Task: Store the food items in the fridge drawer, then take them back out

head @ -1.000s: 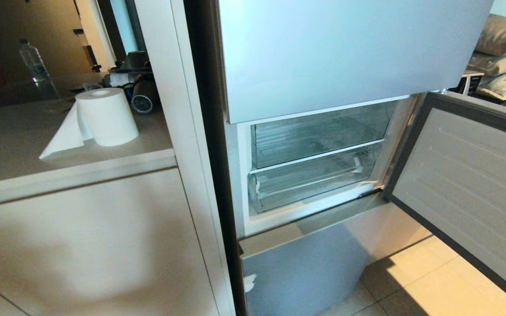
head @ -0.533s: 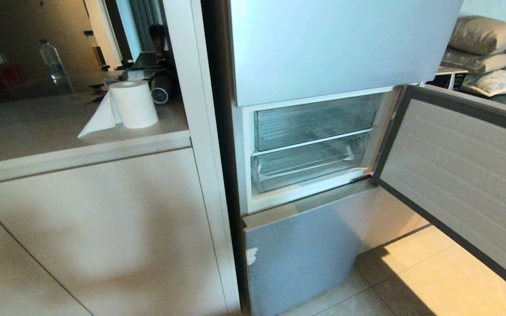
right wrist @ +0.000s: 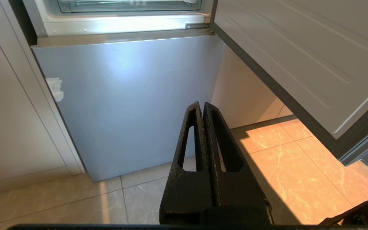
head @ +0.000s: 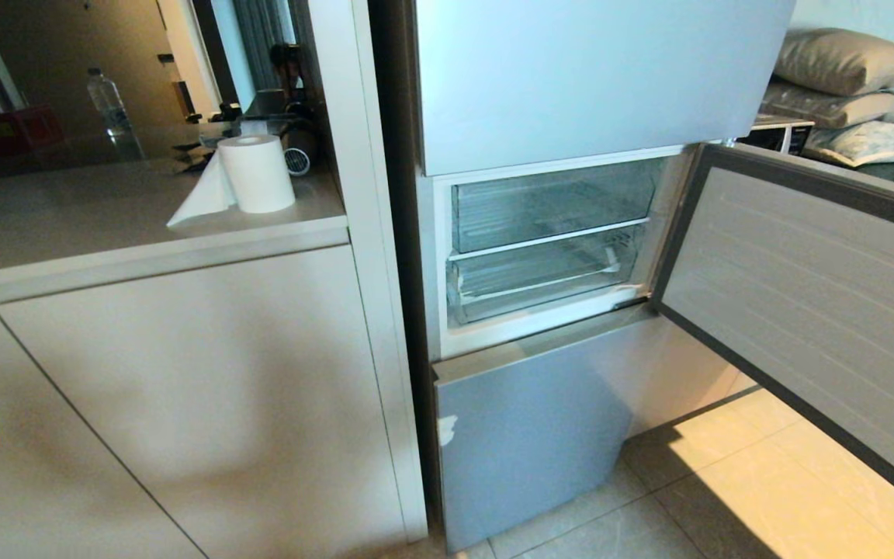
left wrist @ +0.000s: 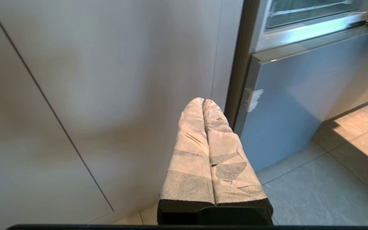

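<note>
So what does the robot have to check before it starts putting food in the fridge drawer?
1. Fridge door swung open: ok.
2. Fridge drawer, the lower clear one, pulled out: not ok, it sits pushed in.
3. Food in sight: not ok, no fruit shows in any view; the counter holds only a paper roll and clutter behind it.
4. Left gripper empty: ok, shut on nothing, low beside the cabinet.
5. Right gripper empty: ok, shut on nothing, low before the closed bottom door.
6. Drawer contents: cannot tell, though nothing obvious shows through its front.
</note>
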Controlling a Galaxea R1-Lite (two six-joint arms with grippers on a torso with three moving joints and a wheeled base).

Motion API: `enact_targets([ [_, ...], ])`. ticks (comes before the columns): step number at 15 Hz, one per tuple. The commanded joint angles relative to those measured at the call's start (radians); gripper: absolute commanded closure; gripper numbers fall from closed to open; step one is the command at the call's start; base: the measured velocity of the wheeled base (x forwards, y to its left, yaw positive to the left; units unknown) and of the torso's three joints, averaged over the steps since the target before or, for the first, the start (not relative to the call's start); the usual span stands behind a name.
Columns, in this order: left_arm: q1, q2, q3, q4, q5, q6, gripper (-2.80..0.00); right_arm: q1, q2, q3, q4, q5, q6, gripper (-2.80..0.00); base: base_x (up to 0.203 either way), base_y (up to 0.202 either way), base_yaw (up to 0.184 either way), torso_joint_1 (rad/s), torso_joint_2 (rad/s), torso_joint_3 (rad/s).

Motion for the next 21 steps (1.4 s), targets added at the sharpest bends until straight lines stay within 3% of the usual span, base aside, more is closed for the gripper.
enact_targets([
  [1, 0.001, 0.002, 0.002, 0.000, 0.000, 0.000, 0.00, -0.001, 0.001, -0.004, 0.007, -0.010, 0.003, 0.00, 0.000, 0.000, 0.000, 0.000, 0.00, 0.000],
  [3, 0.001, 0.002, 0.002, 0.000, 0.000, 0.000, 0.00, -0.001, 0.010, -0.084, 0.048, -0.059, 0.106, 0.00, 0.000, 0.000, 0.000, 0.000, 0.00, 0.000],
  [6, 0.001, 0.002, 0.002, 0.000, 0.000, 0.000, 0.00, -0.011, 0.164, -0.344, 0.159, -0.100, 0.401, 0.00, 0.000, 0.000, 0.000, 0.000, 0.00, 0.000],
  [7, 0.001, 0.002, 0.002, 0.000, 0.000, 0.000, 0.00, -0.049, 0.267, -0.393, 0.170, -0.100, 0.471, 0.00, 0.000, 0.000, 0.000, 0.000, 0.00, 0.000],
  [9, 0.001, 0.002, 0.002, 0.000, 0.000, 0.000, 0.00, -0.216, 0.484, -0.450, 0.110, -0.043, 0.573, 0.00, 0.000, 0.000, 0.000, 0.000, 0.00, 0.000],
  [13, 0.001, 0.002, 0.002, 0.000, 0.000, 0.000, 0.00, -0.695, 0.839, -0.483, -0.191, 0.194, 0.747, 0.00, 0.000, 0.000, 0.000, 0.000, 0.00, 0.000],
  [14, 0.001, 0.002, 0.002, 0.000, 0.000, 0.000, 0.00, -0.782, 0.906, -0.489, -0.257, 0.248, 0.785, 0.00, 0.000, 0.000, 0.000, 0.000, 0.00, 0.000],
  [16, 0.001, 0.002, 0.002, -0.001, 0.000, 0.000, 0.00, -0.891, 1.052, -0.498, -0.415, 0.314, 0.847, 0.00, 0.000, 0.000, 0.000, 0.000, 0.00, 0.000],
  [21, 0.001, 0.002, 0.002, 0.000, 0.000, 0.000, 0.00, -1.161, 1.344, -0.513, -0.872, 0.351, 0.947, 0.00, 0.000, 0.000, 0.000, 0.000, 0.00, 0.000],
])
